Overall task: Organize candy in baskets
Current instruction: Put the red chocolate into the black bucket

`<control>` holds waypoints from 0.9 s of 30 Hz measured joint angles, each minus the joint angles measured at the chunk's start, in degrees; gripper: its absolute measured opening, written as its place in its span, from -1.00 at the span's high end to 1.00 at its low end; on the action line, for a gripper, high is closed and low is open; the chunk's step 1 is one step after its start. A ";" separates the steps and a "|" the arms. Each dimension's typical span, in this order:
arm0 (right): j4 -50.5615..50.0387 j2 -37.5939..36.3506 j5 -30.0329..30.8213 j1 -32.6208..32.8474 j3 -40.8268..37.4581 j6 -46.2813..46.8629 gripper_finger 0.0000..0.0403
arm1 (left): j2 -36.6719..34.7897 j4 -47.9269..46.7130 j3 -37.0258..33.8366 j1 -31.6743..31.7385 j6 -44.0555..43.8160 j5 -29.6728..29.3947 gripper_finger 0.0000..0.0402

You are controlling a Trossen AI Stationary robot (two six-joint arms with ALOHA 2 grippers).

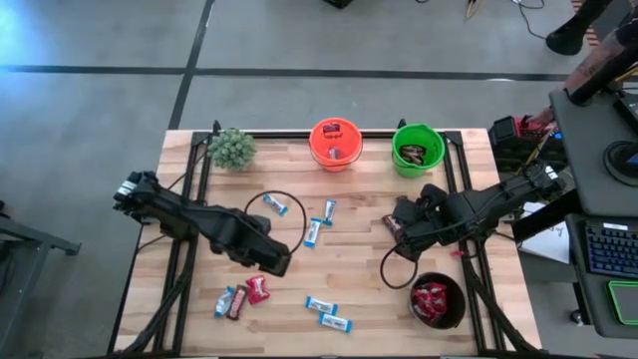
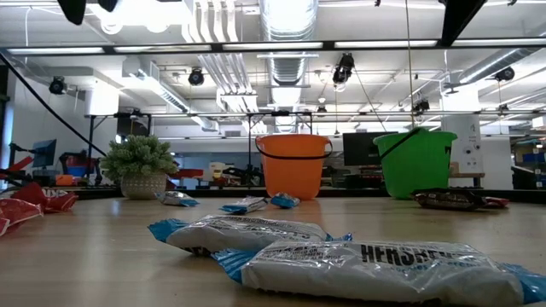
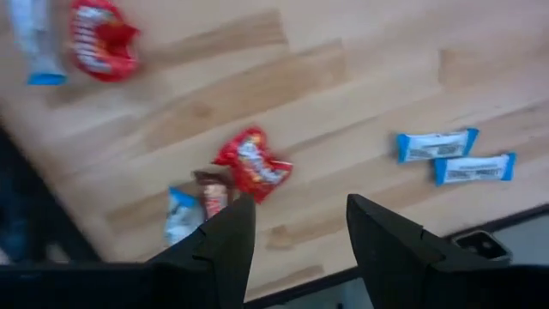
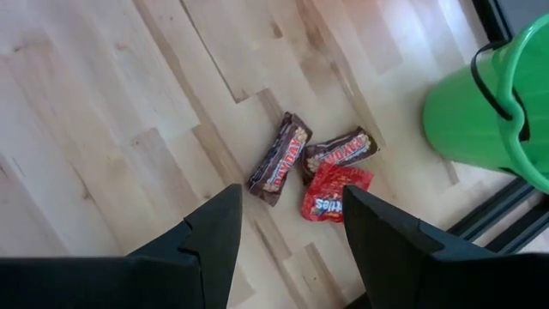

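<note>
Candy lies flat on the wooden table (image 1: 349, 264). A red packet (image 3: 253, 165), a brown bar (image 3: 212, 193) and a blue-and-white bar (image 3: 182, 215) lie together under my left gripper (image 3: 296, 215), which hangs open above them, pointing down. Two brown bars (image 4: 279, 159) and a red packet (image 4: 334, 193) lie below my right gripper (image 4: 292, 206), also open and clear of them. The orange basket (image 1: 335, 143) and green basket (image 1: 418, 150) stand at the far edge. The black basket (image 1: 437, 299), near right, holds red packets.
Two blue-and-white bars (image 1: 328, 313) lie near the front edge, and three more (image 1: 313, 221) at mid-table. Another red packet (image 3: 103, 39) lies farther off in the left wrist view. A potted plant (image 1: 231, 148) stands at the far left. A black cable loop (image 1: 274, 219) lies by the left arm.
</note>
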 joint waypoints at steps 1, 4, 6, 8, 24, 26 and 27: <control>-0.01 0.00 -0.10 0.02 0.00 0.36 0.05 | -0.06 1.86 -0.96 -0.11 -0.13 0.02 0.17; -0.01 0.00 -0.46 0.13 0.00 1.14 0.05 | 0.24 4.29 -3.35 -0.81 -0.76 0.01 0.17; 0.01 0.00 -1.70 0.13 0.00 1.13 0.05 | 0.43 5.76 -4.98 -1.56 -2.17 0.18 0.17; -0.04 0.00 -2.90 0.15 0.00 1.17 0.05 | 1.27 5.39 -6.44 -2.50 -2.78 1.99 0.17; 0.49 0.00 -3.07 1.51 0.00 1.70 0.05 | 2.08 19.49 -16.96 -5.62 -11.21 6.38 0.17; 0.49 0.00 -3.08 1.51 0.00 1.71 0.05 | 2.08 21.74 -18.52 -5.62 -12.09 5.74 0.17; 0.48 0.00 -3.09 1.51 0.00 1.71 0.05 | 2.08 22.34 -19.04 -5.66 -12.63 5.70 0.17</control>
